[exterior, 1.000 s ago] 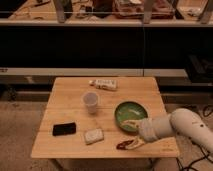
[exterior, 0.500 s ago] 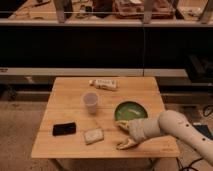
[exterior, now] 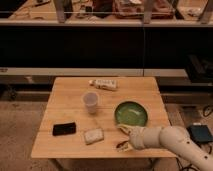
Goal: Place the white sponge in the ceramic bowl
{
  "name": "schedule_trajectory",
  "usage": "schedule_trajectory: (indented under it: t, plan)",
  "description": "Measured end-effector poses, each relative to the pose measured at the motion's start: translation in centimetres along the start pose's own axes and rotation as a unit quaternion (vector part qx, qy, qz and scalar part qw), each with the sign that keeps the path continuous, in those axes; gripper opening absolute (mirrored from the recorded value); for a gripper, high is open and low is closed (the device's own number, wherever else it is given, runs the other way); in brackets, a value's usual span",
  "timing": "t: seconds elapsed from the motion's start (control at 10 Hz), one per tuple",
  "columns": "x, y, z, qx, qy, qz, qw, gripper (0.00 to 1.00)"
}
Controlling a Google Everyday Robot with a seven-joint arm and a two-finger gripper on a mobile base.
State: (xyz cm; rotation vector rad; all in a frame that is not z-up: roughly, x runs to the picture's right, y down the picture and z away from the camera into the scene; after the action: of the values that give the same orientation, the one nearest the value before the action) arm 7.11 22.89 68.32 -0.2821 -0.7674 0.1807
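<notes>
My gripper point(exterior: 120, 137) is over the front right part of the table point(exterior: 70, 100), pointing left. Its two fingers are spread wide, one up near the bowl, one down near the table's front edge. Nothing is between them, so I've got hold of nothing. The upper finger point(exterior: 122, 128) shows in front of the lower left rim of the green bowl point(exterior: 132, 113); I can't tell if it touches. Whether the lower finger touches the wood is unclear too; a dark red object lies on the table behind its tip. The white arm point(exterior: 175, 142) comes in from the lower right corner, past the table's right front corner. The white sponge point(exterior: 93, 135) lies flat on the wood just left of the gripper, apart from it and a bit tilted, not in the bowl. I see nothing inside the bowl, which sits on the right half of the table. A black flat slab point(exterior: 64, 129) lies left of the sponge, near it but not touching. A small pale cup point(exterior: 90, 102) stands upright toward the middle, behind the sponge and left of the bowl. A white printed tube point(exterior: 103, 84) lies on its side near the back edge. Behind the table there's a dark shelf front, with cluttered benches above it.
</notes>
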Motion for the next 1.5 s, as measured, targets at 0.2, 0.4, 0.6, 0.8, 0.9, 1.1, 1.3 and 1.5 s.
schedule_trajectory:
  t: [0.2,0.4,0.6,0.8,0.9,1.1,1.3,1.5]
  plan:
    - [-0.1,0.0,0.1,0.000,0.000,-0.001,1.0000,0.65]
    - [0.0,0.0,0.1,-0.002,0.004,-0.002,1.0000,0.65]
    - [0.1,0.5,0.8,0.002,0.008,0.013,0.9999,0.65]
    - [0.0,1.4,2.0,0.004,0.003,0.032,0.9995,0.65]
    - [-0.2,1.8,2.5,0.004,-0.002,0.043,0.9991,0.65]
    - [-1.3,2.7,4.3,-0.006,-0.022,0.063,0.9977,0.65]
    - [-2.3,3.5,6.0,-0.017,-0.043,0.079,0.9958,0.65]
    - [-2.6,4.1,7.2,-0.024,-0.055,0.088,0.9944,0.65]
